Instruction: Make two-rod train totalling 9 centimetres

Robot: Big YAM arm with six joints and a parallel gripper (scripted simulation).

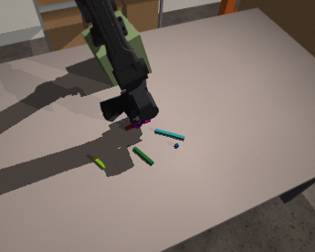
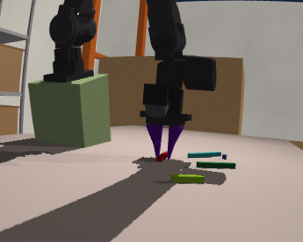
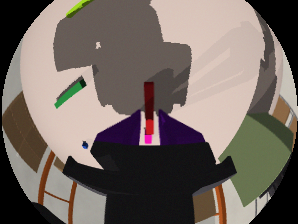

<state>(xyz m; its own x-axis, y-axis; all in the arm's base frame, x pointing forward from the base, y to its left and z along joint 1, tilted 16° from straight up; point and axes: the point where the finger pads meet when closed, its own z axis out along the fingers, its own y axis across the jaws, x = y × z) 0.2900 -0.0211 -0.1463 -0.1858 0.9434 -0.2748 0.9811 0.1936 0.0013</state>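
A red rod (image 1: 129, 128) (image 2: 160, 159) (image 3: 149, 102) lies flat on the table, running between the fingertips. A magenta rod (image 1: 147, 120) (image 3: 148, 139) lies at its end in the same line; the two look end to end with little or no gap, partly hidden by the fingers. In the exterior view the magenta rod cannot be made out. My gripper (image 1: 138, 124) (image 2: 163, 156) (image 3: 149, 113) is slightly open, its purple fingers low on either side of the red rod, with a gap showing beside it in the wrist view.
A turquoise rod (image 1: 169, 134) (image 2: 205, 154), a small blue rod (image 1: 176, 145) (image 2: 224, 156) (image 3: 85, 145), a green rod (image 1: 143, 156) (image 2: 216, 165) (image 3: 70, 94) and a lime rod (image 1: 99, 162) (image 2: 188, 179) lie apart from the red and magenta pair. A green block (image 1: 141, 50) (image 2: 95, 111) stands behind.
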